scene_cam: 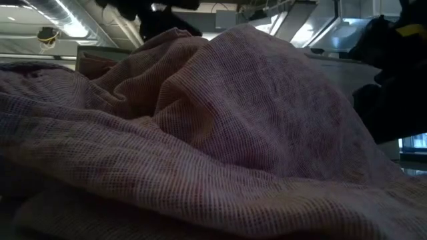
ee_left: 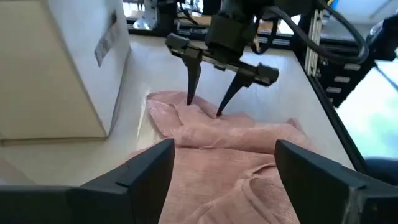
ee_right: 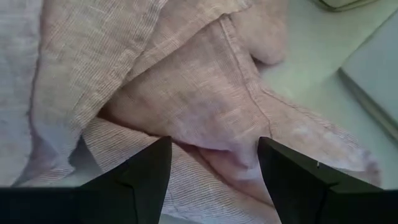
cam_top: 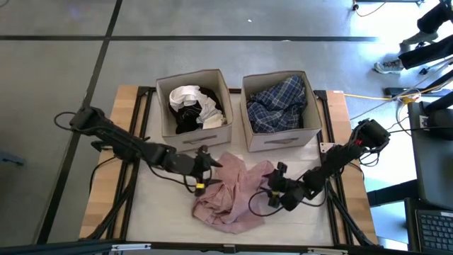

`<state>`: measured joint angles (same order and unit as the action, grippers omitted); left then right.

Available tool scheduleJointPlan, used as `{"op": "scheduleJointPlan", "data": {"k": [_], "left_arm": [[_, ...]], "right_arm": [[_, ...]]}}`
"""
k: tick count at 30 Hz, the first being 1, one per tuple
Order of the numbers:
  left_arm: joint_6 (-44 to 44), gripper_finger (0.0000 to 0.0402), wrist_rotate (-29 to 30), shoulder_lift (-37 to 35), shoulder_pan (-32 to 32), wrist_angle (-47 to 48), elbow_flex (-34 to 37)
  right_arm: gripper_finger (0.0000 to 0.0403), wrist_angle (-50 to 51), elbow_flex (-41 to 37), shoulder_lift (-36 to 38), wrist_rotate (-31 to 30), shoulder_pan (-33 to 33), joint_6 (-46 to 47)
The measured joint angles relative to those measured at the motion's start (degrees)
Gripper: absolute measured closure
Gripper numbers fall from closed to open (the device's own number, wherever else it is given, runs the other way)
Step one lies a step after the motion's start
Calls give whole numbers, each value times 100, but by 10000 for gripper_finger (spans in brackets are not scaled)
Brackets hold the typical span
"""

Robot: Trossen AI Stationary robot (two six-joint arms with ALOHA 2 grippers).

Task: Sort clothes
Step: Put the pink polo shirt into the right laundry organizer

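On the table the pink shirt lies crumpled between my spread left pincer and spread right pincer; light, limp, I'd pinch a raised fold.

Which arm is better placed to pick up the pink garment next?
Probably the right: the right gripper hangs open with its tips at the pink garment. The left gripper sits open at its edge.

two beige fabric boxes side by side at table back edge — laptop beside table
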<state>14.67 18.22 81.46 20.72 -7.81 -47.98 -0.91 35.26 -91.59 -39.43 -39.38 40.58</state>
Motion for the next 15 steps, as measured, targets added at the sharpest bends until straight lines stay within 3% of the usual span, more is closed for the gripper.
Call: {"op": "scheduleJointPlan", "data": {"k": [8, 15], "left_arm": [[553, 139, -183, 792, 507, 1570, -1040], [2492, 145, -173, 917, 977, 3344, -1213]], "right_arm": [[162, -793, -43, 0, 521, 0, -674], [162, -486, 473, 35, 1158, 2, -1363]]}}
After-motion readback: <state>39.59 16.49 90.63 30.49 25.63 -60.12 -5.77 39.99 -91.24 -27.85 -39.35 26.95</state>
